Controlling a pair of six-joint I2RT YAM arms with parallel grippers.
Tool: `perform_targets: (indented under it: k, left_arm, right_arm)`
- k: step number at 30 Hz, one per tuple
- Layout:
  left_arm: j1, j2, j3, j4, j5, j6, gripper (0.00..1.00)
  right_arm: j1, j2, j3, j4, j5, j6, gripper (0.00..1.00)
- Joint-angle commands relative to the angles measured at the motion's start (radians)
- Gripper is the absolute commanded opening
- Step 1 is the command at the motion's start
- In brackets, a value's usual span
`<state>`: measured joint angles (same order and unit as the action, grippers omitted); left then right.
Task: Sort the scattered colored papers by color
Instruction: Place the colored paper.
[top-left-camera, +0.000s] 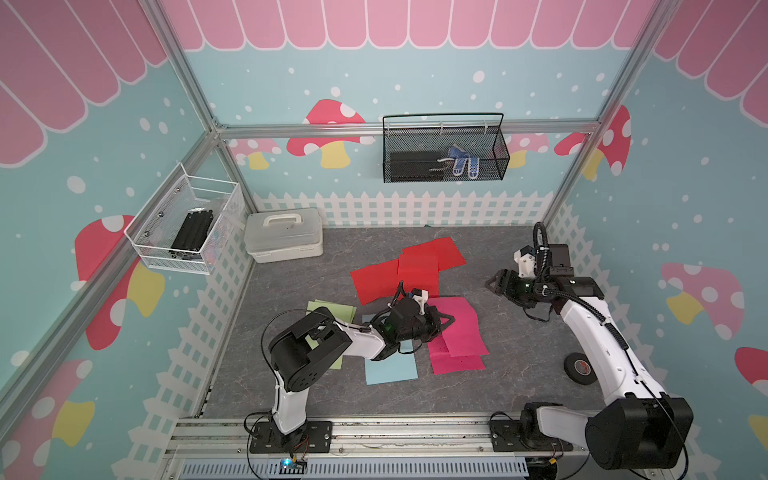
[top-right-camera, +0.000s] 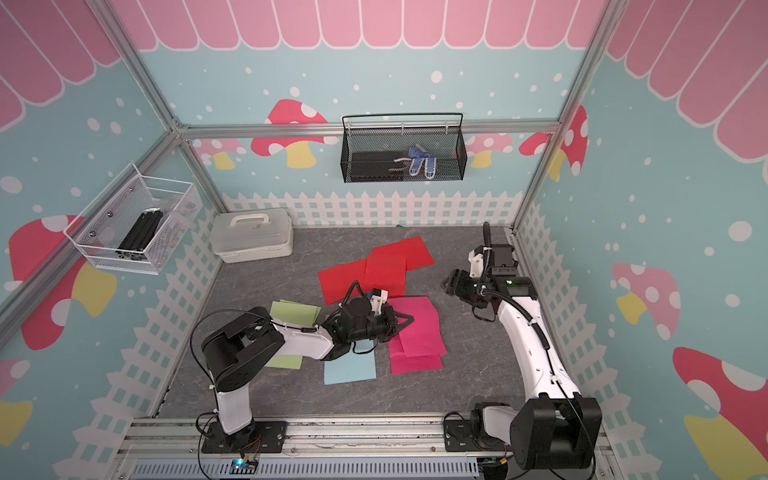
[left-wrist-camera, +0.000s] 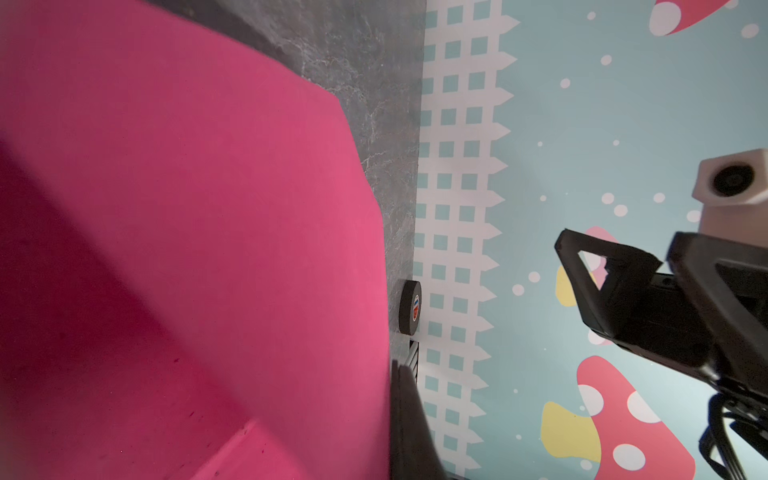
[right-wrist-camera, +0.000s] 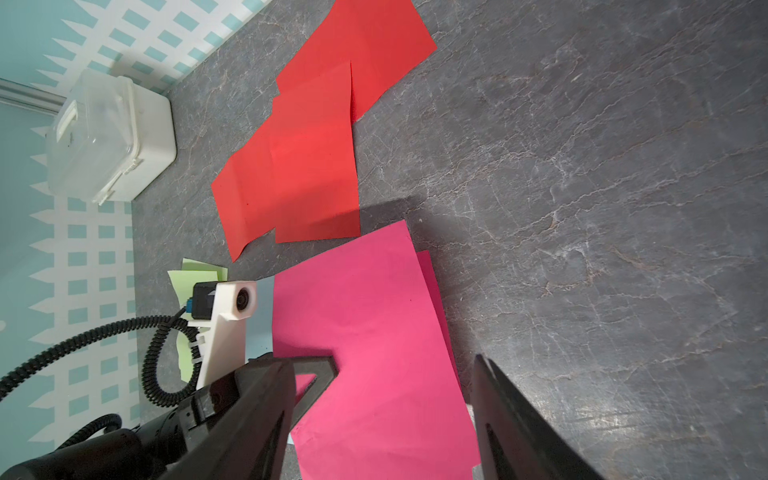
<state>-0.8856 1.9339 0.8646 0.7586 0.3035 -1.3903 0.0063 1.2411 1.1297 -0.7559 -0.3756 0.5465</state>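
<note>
Your left gripper (top-left-camera: 446, 322) is closed, and its jaws appear to pinch the top pink sheet (top-left-camera: 461, 328) at the edge nearest its own arm. In the left wrist view that sheet fills most of the left half of the picture and bows upward. In the right wrist view a shadow lies on the table (right-wrist-camera: 582, 208) along the sheet's far edge, so it seems raised there. Right below your left fingertips lie more pink sheets (top-left-camera: 457, 363), overlapping and fanned out of line. The red sheets (top-left-camera: 397, 276), three that overlap, lie just past that gripper on its far side, toward the back wall, and reach right up to the pink ones. The blue sheet (top-left-camera: 390, 370) lies flat beneath your left wrist and runs out toward the arm's base. The green sheets (top-left-camera: 332, 311) lie behind the wrist, partly under the forearm. Your right gripper (top-left-camera: 494, 284) is open and empty, jaws wide apart, held above bare table well to the right of the pink sheets and pointing toward them. The tape (top-left-camera: 577, 368) lies behind that gripper, beside its arm. The box (top-left-camera: 284, 239) stands far beyond the left gripper, in the back corner.
</note>
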Motion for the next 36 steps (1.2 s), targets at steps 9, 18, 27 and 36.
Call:
perform_targets:
  k: [9,18,27,36]
  left_arm:
    - [-0.029,0.02,-0.031,-0.013,-0.052,-0.028,0.0]
    - [-0.03,-0.013,-0.042,-0.135,-0.059,0.005,0.0]
    - [-0.038,-0.007,-0.058,-0.148,-0.05,-0.006,0.12]
    - [-0.042,-0.031,-0.083,-0.171,-0.059,-0.003,0.57]
  right_arm:
    - [-0.004,-0.002,-0.011,0.0,-0.009,-0.02,0.7]
    - [-0.005,0.0,-0.013,0.004,-0.01,-0.022,0.7]
    - [-0.005,0.003,-0.013,0.006,-0.007,-0.023,0.7]
    - [-0.005,0.006,-0.021,0.01,-0.008,-0.02,0.7]
